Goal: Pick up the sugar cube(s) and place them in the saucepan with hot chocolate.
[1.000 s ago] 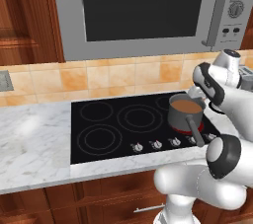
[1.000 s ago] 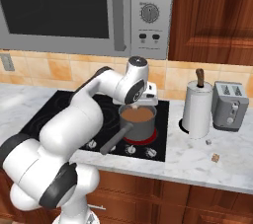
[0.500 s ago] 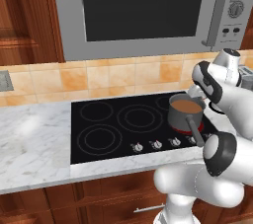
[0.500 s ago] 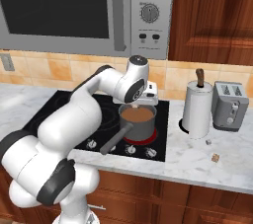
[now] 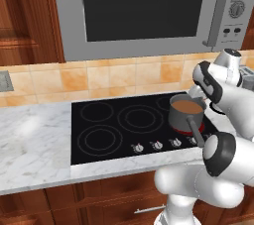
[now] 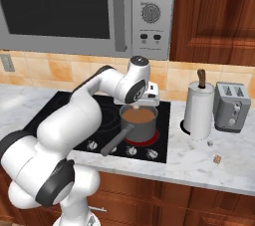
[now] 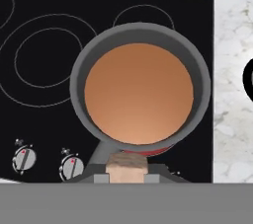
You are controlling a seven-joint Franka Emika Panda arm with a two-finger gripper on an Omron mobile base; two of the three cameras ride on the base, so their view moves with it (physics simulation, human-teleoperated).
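Tan cube: a sugar cube [image 7: 127, 166] sits pinched between the jaws, at the bottom of the hand view, just over the near rim of the pan where the handle joins.
Jaws: narrow, closed on that cube; the gripper [image 7: 127, 173] points down at the saucepan. From the right base view the gripper [image 6: 135, 104] hangs just above the pan's back rim.
Saucepan: the saucepan with hot chocolate [image 7: 141, 90] is grey metal, brown liquid flat inside, red showing under it. It stands on the right front burner of the black cooktop [image 7: 44, 114]; its long handle runs toward the front edge. Also seen at [image 6: 138, 122] and [image 5: 186, 113].
Knobs: a row of control knobs [image 6: 131, 151] runs along the cooktop front, near the handle end.
Table: marble table [image 6: 199, 165] carries the cooktop.
Loose cubes: a white sugar cube [image 6: 210, 143] and a brown sugar cube [image 6: 217, 159] lie on the table right of the cooktop, well apart from the pan.
Right side: paper-towel roll [image 6: 198, 113] upright, toaster [image 6: 230, 105] just beside it.
Above: microwave [image 6: 89, 11] over the cooktop; tan tile backsplash [image 5: 74, 80] behind.
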